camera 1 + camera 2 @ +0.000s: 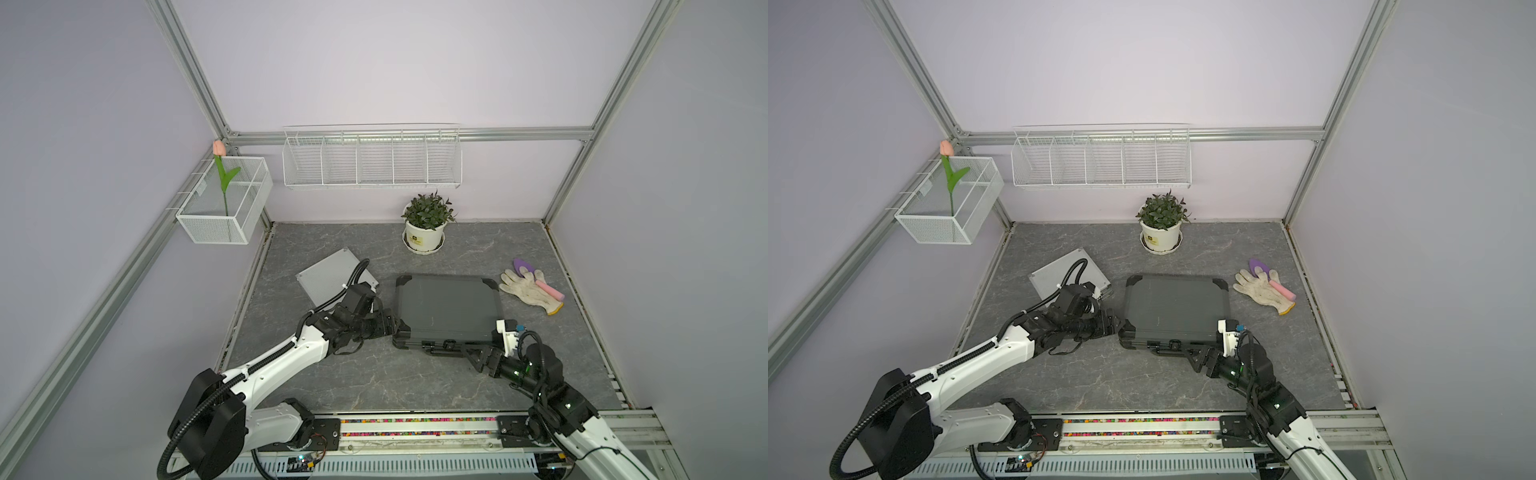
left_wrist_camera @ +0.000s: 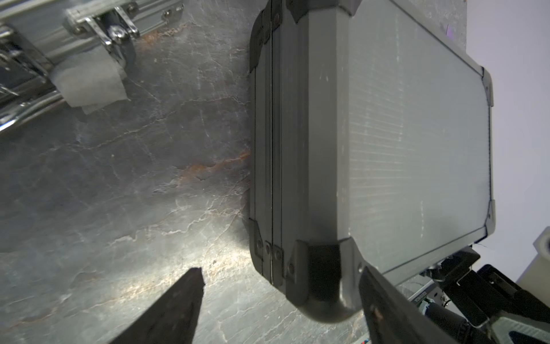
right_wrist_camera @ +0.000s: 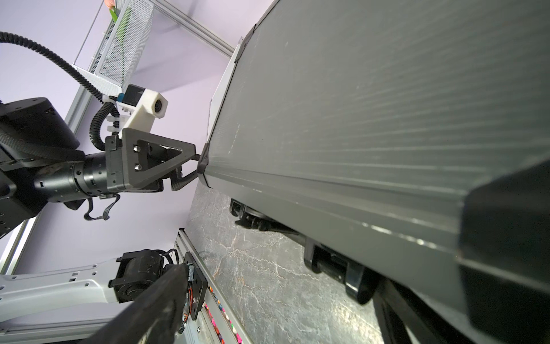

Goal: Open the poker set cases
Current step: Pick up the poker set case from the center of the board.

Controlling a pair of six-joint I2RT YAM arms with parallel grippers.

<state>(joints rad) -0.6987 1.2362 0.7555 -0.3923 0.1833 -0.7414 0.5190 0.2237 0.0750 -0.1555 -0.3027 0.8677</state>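
Since left gripper (image 1: 399,329) and right gripper (image 1: 484,345) sit jaws-apart at the 2 near corners of the dark grey case (image 1: 446,305), seemingly shut on the table (image 1: 374,374), a lopsided shove could skid it into the silver case (image 1: 332,276).

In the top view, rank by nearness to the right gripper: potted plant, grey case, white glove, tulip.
1. grey case, at the right gripper
2. white glove, right side
3. potted plant, at the back
4. tulip, far left
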